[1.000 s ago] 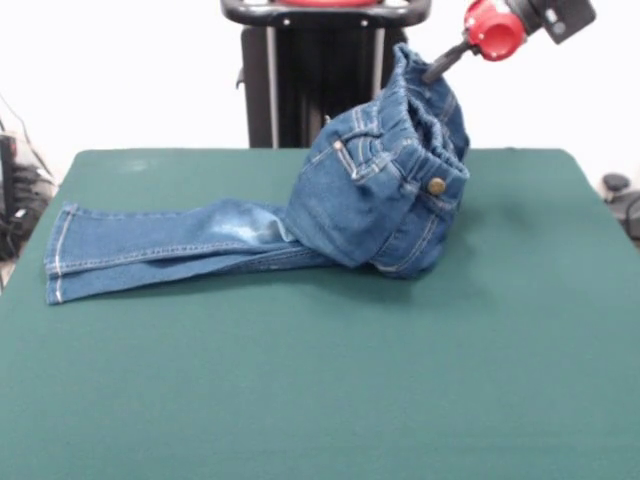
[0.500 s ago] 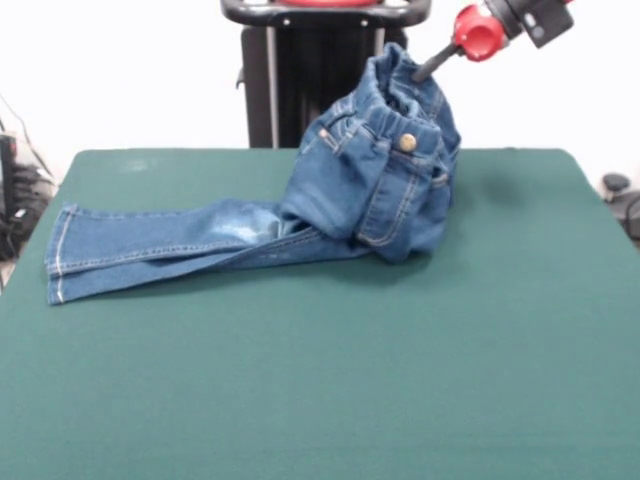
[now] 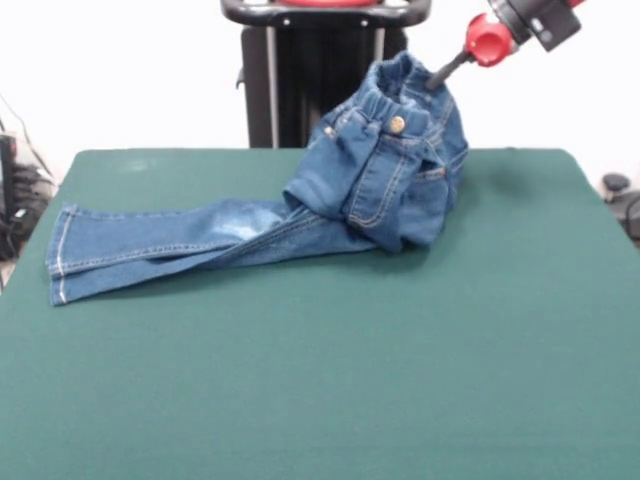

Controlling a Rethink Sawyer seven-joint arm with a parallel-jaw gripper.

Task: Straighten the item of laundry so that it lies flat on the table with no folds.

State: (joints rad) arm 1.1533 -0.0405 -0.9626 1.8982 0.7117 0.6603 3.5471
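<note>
- The jeans (image 3: 380, 180) lie partly on the table (image 3: 330, 380) and are partly held up in the air.
- Their waist end is lifted above the far right part of the tabletop, bunched into a hanging bundle.
- The elastic waistband is at the top of that bundle, gathered and puckered.
- A brass button shows just under the waistband, facing the camera.
- Orange-tan stitching runs down the fly and along the pocket seams of the lifted part.
- The bottom of the bundle sags down to the green surface near the far edge, right of the middle.
- The two legs run flat from the bundle toward the left edge of the tabletop, one lying on the other.
- The hems end close to the left edge, roughly midway between the far and near corners.
- A faded pale patch shows on the upper leg, just left of the bundle.
- The gripper (image 3: 436, 76) reaches in from the upper right, with a red collar and a black body behind it.
- Its thin dark tip meets the top of the waistband and is closed on the cloth, bearing the raised end.
- The near half of the table is bare green felt.
</note>
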